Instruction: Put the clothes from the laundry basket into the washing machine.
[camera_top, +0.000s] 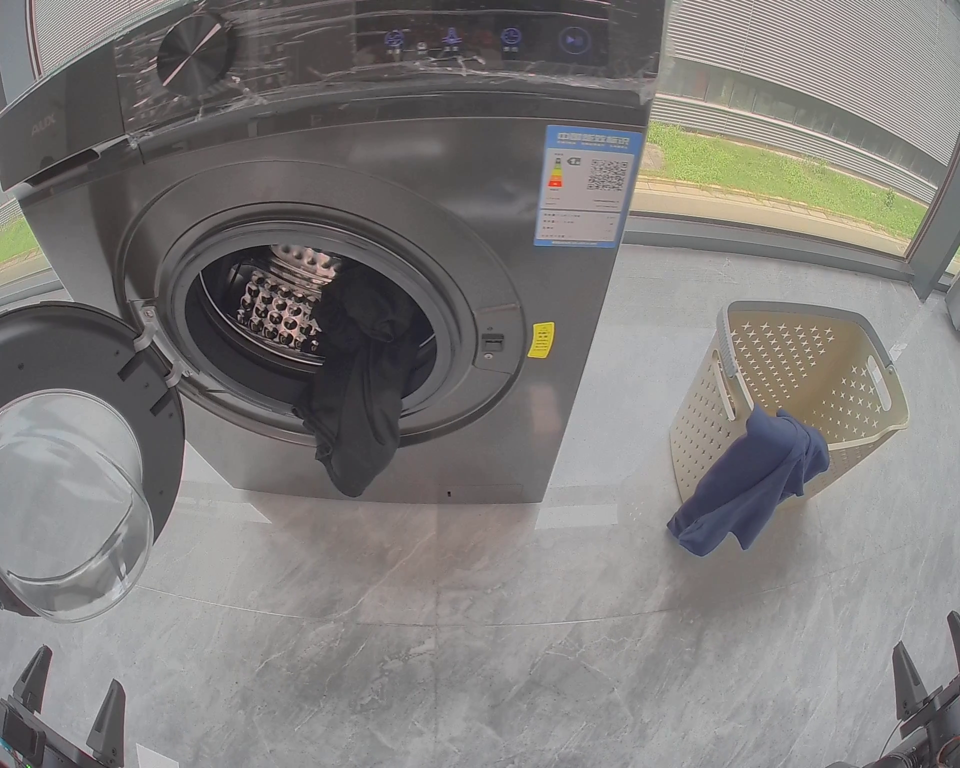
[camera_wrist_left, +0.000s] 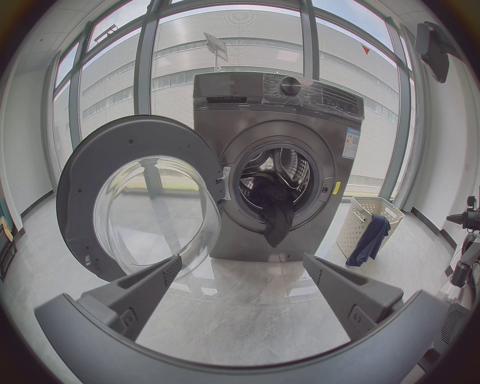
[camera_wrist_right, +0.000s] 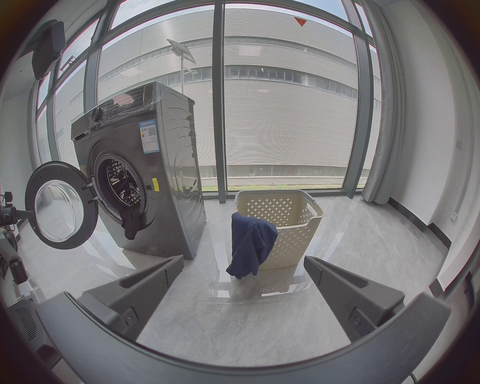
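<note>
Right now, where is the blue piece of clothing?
In the head view the navy blue garment hangs over the near rim of the cream laundry basket, on the robot's right, beside the washing machine.

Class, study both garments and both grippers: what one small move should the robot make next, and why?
Probably reach the right gripper toward the blue garment draped over the laundry basket rim. That gripper is open, empty and on the basket's side; the washing machine door stands open. The black garment hangs half out of the drum.
</note>
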